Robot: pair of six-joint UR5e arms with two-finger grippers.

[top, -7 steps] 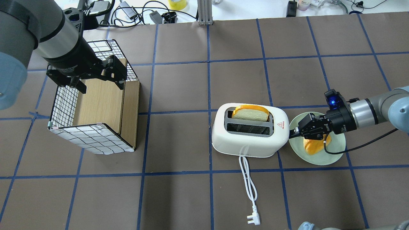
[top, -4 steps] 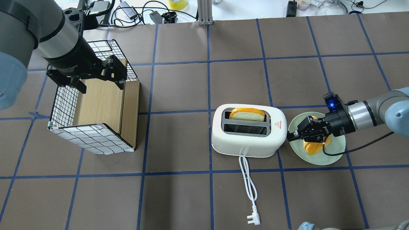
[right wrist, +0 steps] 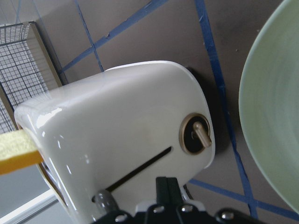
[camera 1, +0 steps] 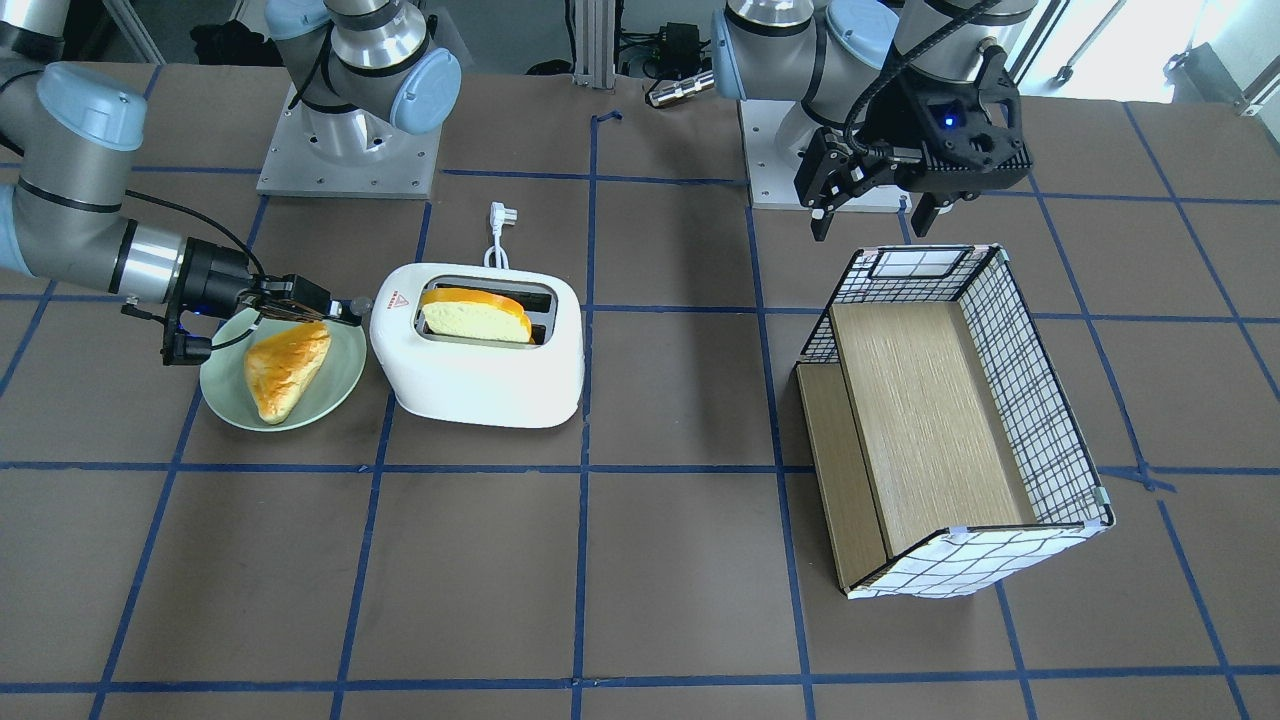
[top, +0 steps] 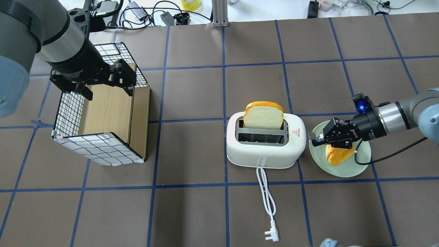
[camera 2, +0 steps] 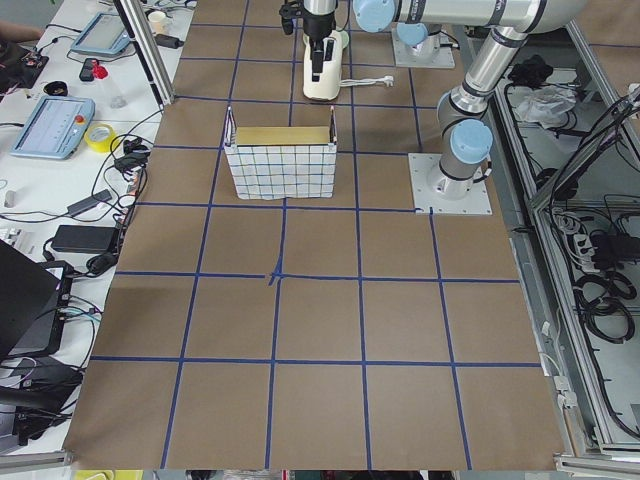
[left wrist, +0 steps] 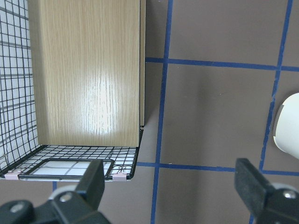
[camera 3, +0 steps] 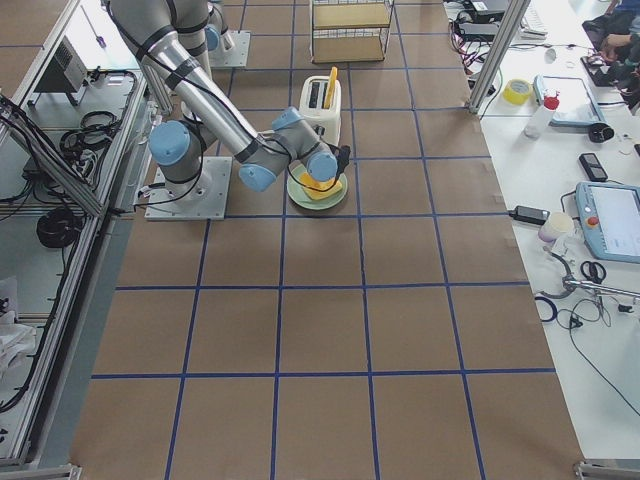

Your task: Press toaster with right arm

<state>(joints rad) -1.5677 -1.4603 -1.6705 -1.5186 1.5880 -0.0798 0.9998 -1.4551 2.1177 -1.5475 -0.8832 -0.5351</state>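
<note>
The white toaster stands mid-table with its cord and plug trailing toward the robot. A bread slice stands high out of its far slot. My right gripper is shut and empty, its tips at the toaster's right end, just beside the grey lever knob, which sits at the top of its slot. In the right wrist view the shut fingers sit right under the toaster's end face, next to the knob. My left gripper is open and empty over the grid-patterned box.
A pale green plate with a bread piece lies right of the toaster, under my right wrist. A round dial sits low on the toaster's end face. The box lies open on its side at the left.
The bread slice sank into the slot, then popped up high. My right gripper dipped at the toaster's end, then rose and drew back slightly to the right. The left arm has not moved.
</note>
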